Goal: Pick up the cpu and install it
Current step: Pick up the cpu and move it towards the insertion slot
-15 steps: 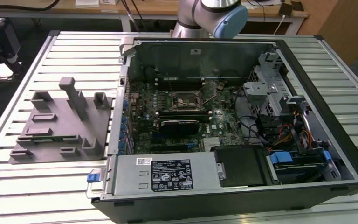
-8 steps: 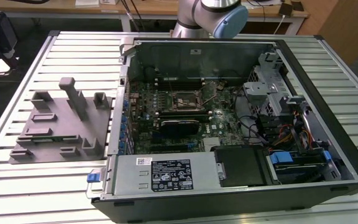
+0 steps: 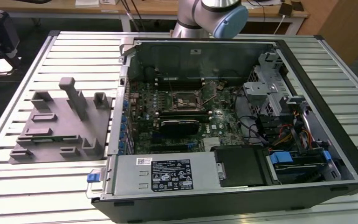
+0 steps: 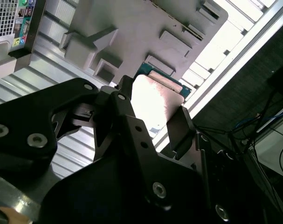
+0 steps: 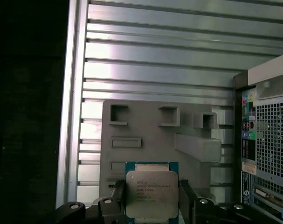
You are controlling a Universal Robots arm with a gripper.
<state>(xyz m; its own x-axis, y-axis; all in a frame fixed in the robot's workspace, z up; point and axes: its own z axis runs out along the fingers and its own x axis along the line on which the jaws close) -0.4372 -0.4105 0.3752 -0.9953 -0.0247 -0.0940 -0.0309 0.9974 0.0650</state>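
Observation:
The cpu [image 5: 149, 192], a flat square chip with a silvery top and a green rim, sits between my gripper's [image 5: 150, 198] two black fingers [image 5: 116, 196], which are shut on its edges. In the second wrist view the cpu [image 4: 153, 100] shows bright between the same fingers [image 4: 177, 125] of the gripper [image 4: 150, 109]. It hangs well above the grey fixture block [image 5: 155, 140] on the slatted table. In the exterior view the black-framed motherboard socket [image 3: 188, 100] lies inside the open computer case [image 3: 229, 121], to the exterior view's right of the fixture block [image 3: 58, 123].
The arm's elbow [image 3: 213, 14] rises behind the case. The case's rear panel [image 5: 267, 149] stands close beside the fixture. The slatted table's edge [image 5: 69, 107] drops off to dark floor. Drive cages and cables [image 3: 278, 116] crowd the case's right side; a power supply [image 3: 166, 172] lies at its front.

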